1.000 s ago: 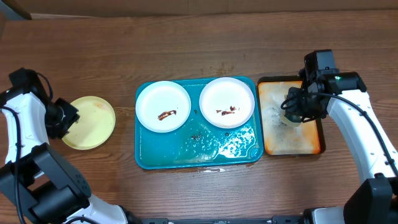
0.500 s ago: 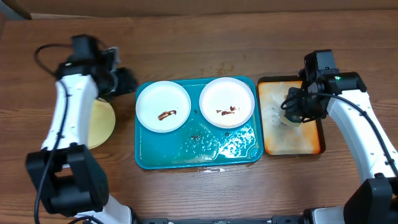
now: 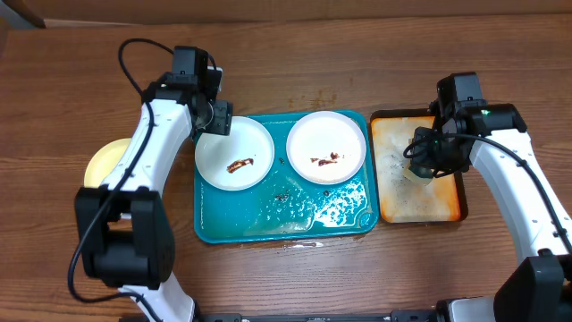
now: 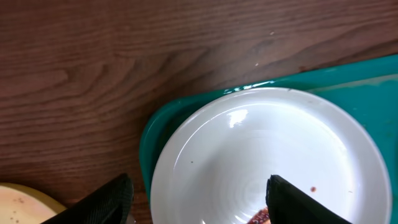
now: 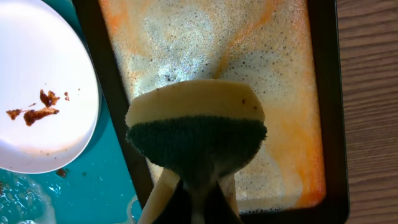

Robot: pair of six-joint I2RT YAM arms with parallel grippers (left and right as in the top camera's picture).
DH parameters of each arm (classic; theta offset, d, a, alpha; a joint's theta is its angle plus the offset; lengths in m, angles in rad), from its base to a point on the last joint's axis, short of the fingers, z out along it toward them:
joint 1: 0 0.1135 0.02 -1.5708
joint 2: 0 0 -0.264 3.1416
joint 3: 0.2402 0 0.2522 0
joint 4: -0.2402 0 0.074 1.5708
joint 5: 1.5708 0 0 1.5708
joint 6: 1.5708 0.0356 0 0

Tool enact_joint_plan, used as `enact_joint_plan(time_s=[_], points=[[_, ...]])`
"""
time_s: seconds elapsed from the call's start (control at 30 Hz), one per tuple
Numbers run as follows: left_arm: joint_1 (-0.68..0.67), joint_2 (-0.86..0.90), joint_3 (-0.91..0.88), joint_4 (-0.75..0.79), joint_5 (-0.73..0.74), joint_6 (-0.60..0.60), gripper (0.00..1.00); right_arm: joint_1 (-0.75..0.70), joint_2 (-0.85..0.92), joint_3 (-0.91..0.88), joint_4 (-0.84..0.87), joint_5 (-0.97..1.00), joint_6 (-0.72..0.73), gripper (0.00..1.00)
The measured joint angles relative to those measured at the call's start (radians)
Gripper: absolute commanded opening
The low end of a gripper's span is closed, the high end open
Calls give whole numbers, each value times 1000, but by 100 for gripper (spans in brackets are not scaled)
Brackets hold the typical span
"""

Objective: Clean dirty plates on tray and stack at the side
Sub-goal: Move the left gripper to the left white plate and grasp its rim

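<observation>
Two white plates with brown smears sit on the teal tray [image 3: 268, 224]: the left plate [image 3: 234, 152] and the right plate [image 3: 326, 146]. The pale yellow-green plate [image 3: 100, 161] lies on the table to the left, partly hidden by my left arm. My left gripper [image 3: 217, 119] is open over the left plate's far left rim; in the left wrist view the plate [image 4: 261, 162] lies between its fingers [image 4: 106, 202]. My right gripper [image 3: 427, 164] is shut on a yellow-and-green sponge [image 5: 196, 130] over the orange tray [image 5: 273, 93].
The orange dark-rimmed tray [image 3: 451, 210] holds soapy foam, right of the teal tray. Soapy water lies in the teal tray's near half [image 3: 335, 207]. Small brown crumbs lie on the tray between the plates. A cable loops above my left arm.
My left arm has swung from the yellow-green plate at far left over to the left white plate's far rim. The right arm with the sponge has not moved.
</observation>
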Motion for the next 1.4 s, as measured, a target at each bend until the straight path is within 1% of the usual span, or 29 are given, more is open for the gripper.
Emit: enact_joint_plan(time_s=[0.1,0.17,0.33,0.57,0.63,0.7,0.87,1.0,1.07,1.17,1.3,1.4], points=[[4,43,0,1,-7,0,70,0,0,0,0,0,0,4],[5,70,0,4,-8,0,67,0,0,0,0,0,1,4],[4,120,0,18,-12,-1,67,0,0,0,2,0,0,4],[5,154,0,29,-15,-1,67,0,0,0,1,0,1,4],[4,157,0,30,-16,-1,65,0,0,0,1,0,0,4],[5,159,0,28,-19,-2,58,0,0,0,1,0,0,4],[5,170,1,-15,-22,-14,36,0,0,0,-1,0,1,4],[4,181,1,-60,-23,-16,20,0,0,0,-3,0,0,4],[4,182,1,-83,-22,-22,15,0,0,0,-3,0,0,4],[4,182,2,-118,-21,-36,4,0,0,0,-4,0,0,4],[5,182,14,-159,-17,-48,4,0,0,0,-4,0,0,4],[5,182,16,-208,-13,-81,4,0,0,0,-3,0,1,4]])
